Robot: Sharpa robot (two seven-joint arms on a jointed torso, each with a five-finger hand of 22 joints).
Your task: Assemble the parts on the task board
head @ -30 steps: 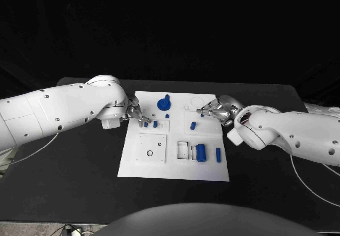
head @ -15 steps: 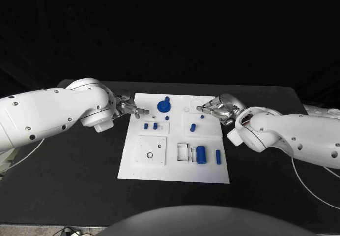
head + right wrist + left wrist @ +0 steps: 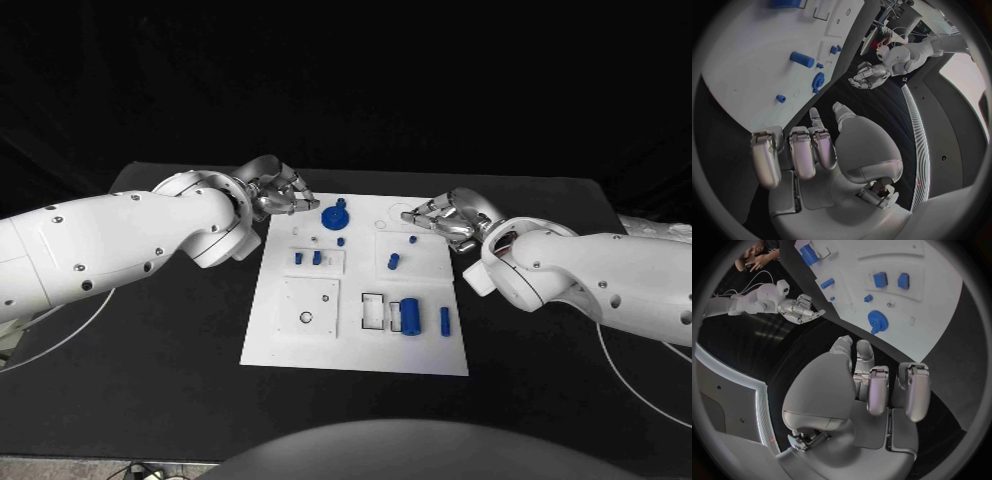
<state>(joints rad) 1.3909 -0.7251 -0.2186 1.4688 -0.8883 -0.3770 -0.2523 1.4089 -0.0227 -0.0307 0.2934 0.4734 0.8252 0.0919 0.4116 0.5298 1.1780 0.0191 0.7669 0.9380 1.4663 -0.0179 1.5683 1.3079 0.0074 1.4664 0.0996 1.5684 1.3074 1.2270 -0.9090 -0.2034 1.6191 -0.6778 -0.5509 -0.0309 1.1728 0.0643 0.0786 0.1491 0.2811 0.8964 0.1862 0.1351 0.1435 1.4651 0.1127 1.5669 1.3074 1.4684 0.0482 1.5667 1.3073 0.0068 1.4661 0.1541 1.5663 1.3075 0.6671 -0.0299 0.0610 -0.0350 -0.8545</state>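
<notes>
- The task board lies in the middle of the black table, and every place below is given from it.
- The left hand hovers at the board's far left corner, fingers curled loosely with gaps between them, holding nothing; the left wrist view shows its palm empty.
- The right hand sits at the board's right edge, toward the far end, fingers bent and apart, also holding nothing.
- The blue gear stands on the board's far part, just beside the left hand.
- Two small blue pegs stand in a raised square on the board's left side; a short blue pin stands nearer the right hand.
- A blue cylinder and a slim blue bar rest at the board's near right, well apart from both hands.
- Risk, as I judge it: the left hand's curled fingers are close enough to the gear that a careless descent could knock it off its post or shove the board.
- Risk: the right hand reaching for the short pin could knock it over, since it stands upright on the board.
- Risk: both hands working the far end at once could collide over the board's middle.
</notes>
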